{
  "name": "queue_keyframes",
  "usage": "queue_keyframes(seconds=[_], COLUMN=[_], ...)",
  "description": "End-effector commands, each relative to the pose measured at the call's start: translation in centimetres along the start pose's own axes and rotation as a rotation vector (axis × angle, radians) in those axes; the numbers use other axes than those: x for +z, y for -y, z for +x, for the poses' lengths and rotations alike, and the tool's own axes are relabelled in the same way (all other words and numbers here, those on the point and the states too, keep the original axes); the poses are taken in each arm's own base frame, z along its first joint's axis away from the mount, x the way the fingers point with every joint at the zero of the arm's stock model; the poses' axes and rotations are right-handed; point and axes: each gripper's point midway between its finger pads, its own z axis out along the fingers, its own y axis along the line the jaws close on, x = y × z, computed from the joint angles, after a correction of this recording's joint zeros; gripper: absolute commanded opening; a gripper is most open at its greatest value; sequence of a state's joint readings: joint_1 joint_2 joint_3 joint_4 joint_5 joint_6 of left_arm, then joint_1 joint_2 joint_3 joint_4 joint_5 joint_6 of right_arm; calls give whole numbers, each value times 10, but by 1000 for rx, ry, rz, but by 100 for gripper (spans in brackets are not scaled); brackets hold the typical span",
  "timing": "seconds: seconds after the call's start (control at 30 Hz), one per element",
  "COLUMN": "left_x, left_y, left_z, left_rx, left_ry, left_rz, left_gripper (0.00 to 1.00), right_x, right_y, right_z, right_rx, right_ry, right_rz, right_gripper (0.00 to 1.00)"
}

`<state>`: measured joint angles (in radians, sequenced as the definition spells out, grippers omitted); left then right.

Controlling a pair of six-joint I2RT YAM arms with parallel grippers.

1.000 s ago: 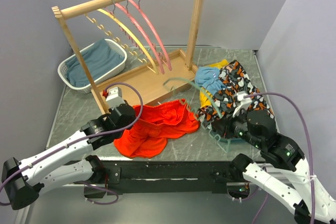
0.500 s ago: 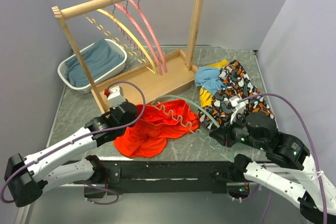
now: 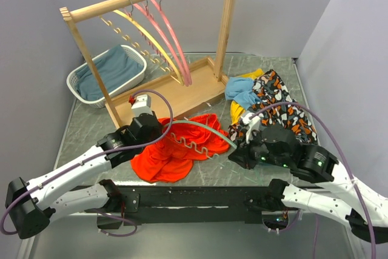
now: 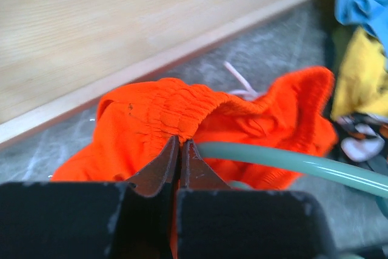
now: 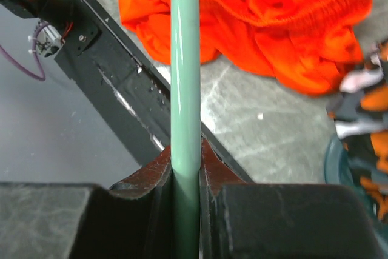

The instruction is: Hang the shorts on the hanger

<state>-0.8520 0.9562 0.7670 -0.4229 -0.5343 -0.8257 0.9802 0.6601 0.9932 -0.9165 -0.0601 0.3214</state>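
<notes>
Swung leftward since a second ago, the mint-green hanger (image 4: 285,161) now reaches across the orange-red shorts (image 3: 176,153) instead of sitting by the patterned garment (image 3: 285,113). Nearest, the right claw (image 5: 185,153) is clamped on the hanger's bar. The left claw (image 4: 180,150) is pinched together on the shorts' elastic waistband, with the rest crumpled on the counter (image 3: 91,127) at front centre. Farther back stand the wooden rack (image 3: 227,22) carrying pink hangers (image 3: 173,34) and a yellow hanger (image 3: 145,37), and a white basket (image 3: 73,86)
</notes>
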Motion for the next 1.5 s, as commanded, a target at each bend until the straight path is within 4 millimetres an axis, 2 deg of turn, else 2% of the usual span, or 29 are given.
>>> queue_keyframes(seconds=[0.0,0.1,0.23,0.33,0.5,0.77,0.93,1.03,1.1,1.13,1.2,1.23,1.37,1.47], left_x=[-19,-35,-44,-44,-50,-67,-92,-98,-96,-94,-89,-85,-79,-74], left_y=[44,59,61,55,53,54,68,73,75,79,83,87,99,100], left_z=[-15,-16,-17,-13,-13,-8,-12,-12,-14,-9,-16,-11,-30,-35], left_rx=[50,76,112,124,97,82,94,114,122,138,140,157,145,129], left_ry=[11,15,20,6,15,-15,-11,-9,10,-1,37,34,110,127], left_rz=[250,365,391,367,381,444,570,593,576,571,532,507,429,378], left_gripper=[1,2,6,11,27,49,53,55,56,56,56,56,57,57], right_x=[27,45,62,70,84,92,98,100,102,102,102,102,102,103], right_y=[-11,-12,-11,-17,-22,-17,-16,-17,-16,-17,-17,-16,-15,-15], right_z=[-32,-33,-38,-46,-38,-30,-24,-22,-21,-21,-21,-21,-20,-21], right_rx=[-85,-137,-151,-150,-155,-153,-151,-151,-151,-151,-155,-155,-158,-159], right_ry=[137,172,249,296,315,306,293,287,284,283,280,278,272,270], right_rz=[-16,-6,-5,-28,-56,-43,-44,-50,-46,-47,-43,-41,-34,-31], right_gripper=[0,0,0,0,0,0,0,0,0,0,0,0,0,0])
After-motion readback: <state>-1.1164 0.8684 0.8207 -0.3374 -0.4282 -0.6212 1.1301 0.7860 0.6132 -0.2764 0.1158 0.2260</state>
